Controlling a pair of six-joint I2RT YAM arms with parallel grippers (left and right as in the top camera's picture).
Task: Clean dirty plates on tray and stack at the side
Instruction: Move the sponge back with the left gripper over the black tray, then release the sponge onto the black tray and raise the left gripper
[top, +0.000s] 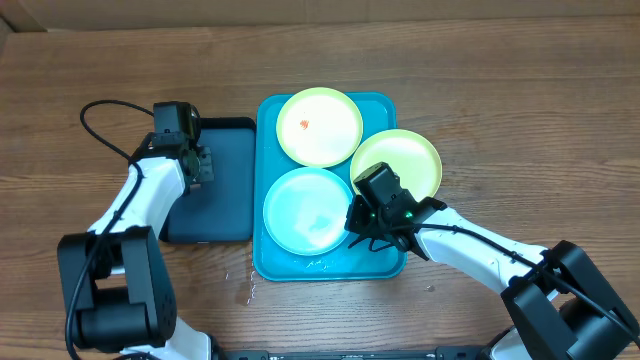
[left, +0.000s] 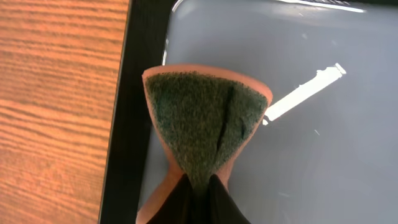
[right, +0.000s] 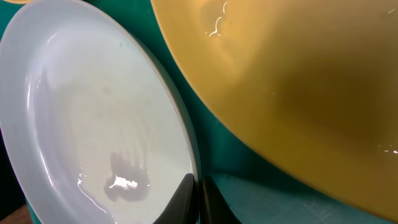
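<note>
Three plates lie on the teal tray (top: 278, 267): the light blue plate (top: 300, 205) nearest the arms, the upper yellow-green plate (top: 320, 125) at the far end (a red-orange smear (top: 305, 125) near its centre), and the right yellow-green plate (top: 405, 160) overlapping the tray's right rim. I see the right gripper (right: 199, 194) closed, tips at the blue plate's rim; whether it pinches the rim I cannot tell. Over the adjacent dark tray (top: 225, 185), my left gripper (left: 200, 186) pinches a folded sponge (left: 202, 118), green face toward its camera. All of this sits on the wooden table (top: 500, 100).
</note>
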